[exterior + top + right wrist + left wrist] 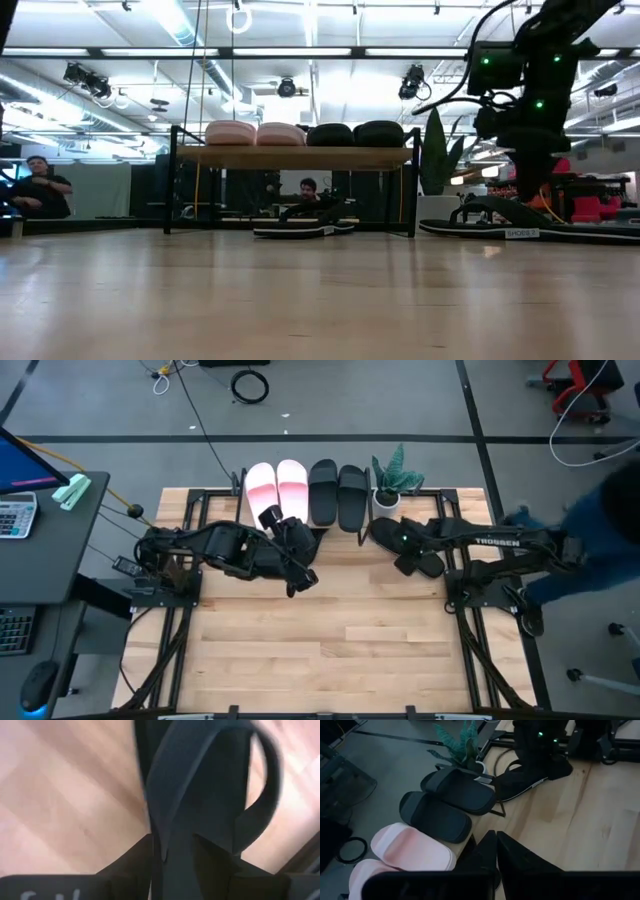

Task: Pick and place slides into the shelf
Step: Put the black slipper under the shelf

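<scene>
4 slides are sitting on the shelf (300, 527): 2 pink slides (275, 488) and 2 black slides (337, 494), side by side. The left gripper (300, 582) is hovering clenched and empty in front of the shelf, just beside the pink pair. A flip-flop (293, 229) is lying under the shelf. The right gripper (395, 543) is reaching down beside the plant (392, 475), its fingers (137, 857) spread around the strap of a second flip-flop (500, 227) lying on the table (330, 640).

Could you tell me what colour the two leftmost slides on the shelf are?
Pale pink slides, clearest in the high view.
</scene>
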